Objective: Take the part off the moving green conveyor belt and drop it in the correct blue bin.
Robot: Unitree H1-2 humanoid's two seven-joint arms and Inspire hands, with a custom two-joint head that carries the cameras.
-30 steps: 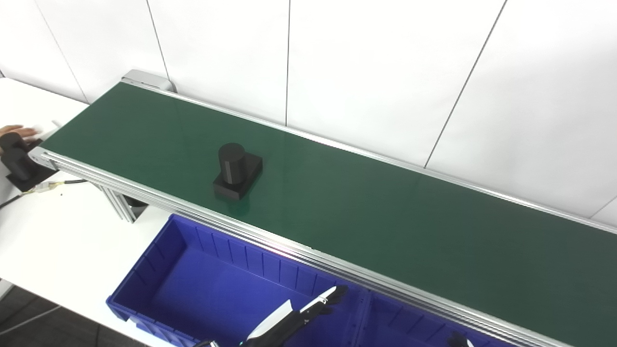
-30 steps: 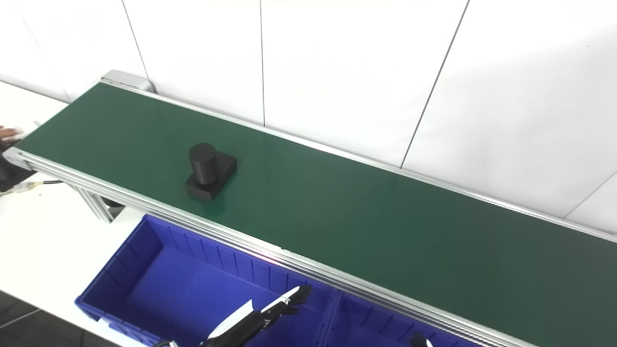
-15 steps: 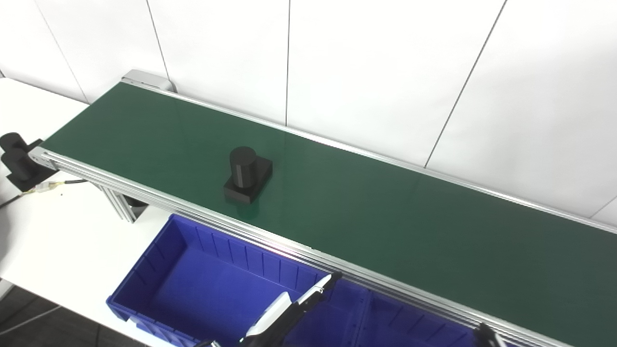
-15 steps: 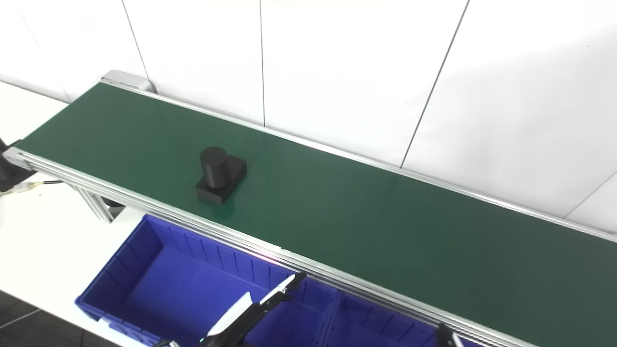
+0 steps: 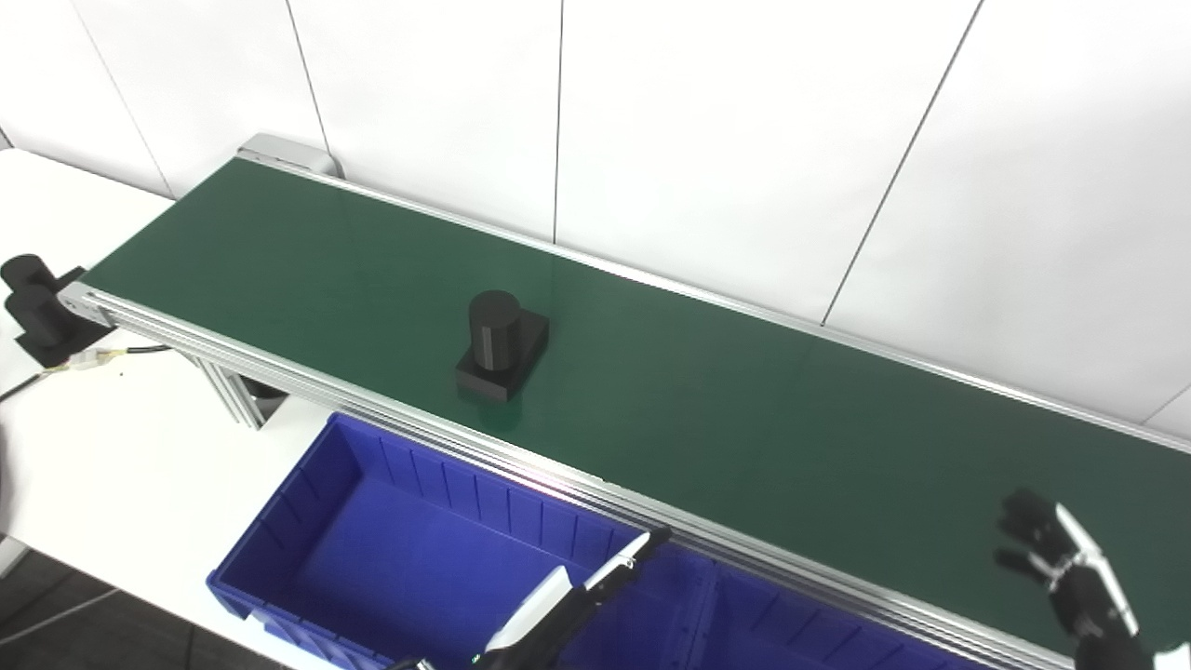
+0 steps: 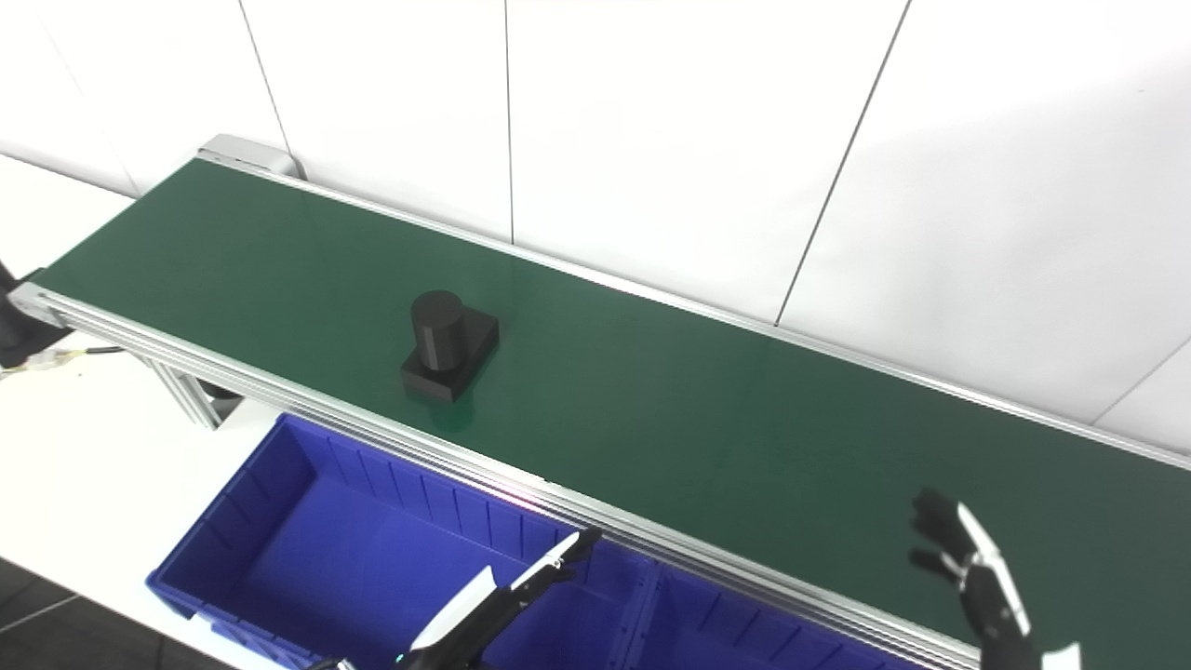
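Both hands are seen low in the views, with nothing held in either. The right hand [image 5: 1065,572] is raised over the near right part of the green conveyor belt [image 5: 744,419], its fingers spread apart and empty. The left hand [image 5: 568,605] is stretched out flat above the left blue bin [image 5: 279,549], its fingertips reaching almost to the belt's metal rail [image 5: 391,419]; its fingers are extended and nothing is gripped. The black part [image 5: 501,345], a short cylinder standing upright on a rectangular base, is found on the belt toward the left, near the front rail and well apart from both hands. A second blue bin [image 5: 791,633] is set just beside the first, to its right.
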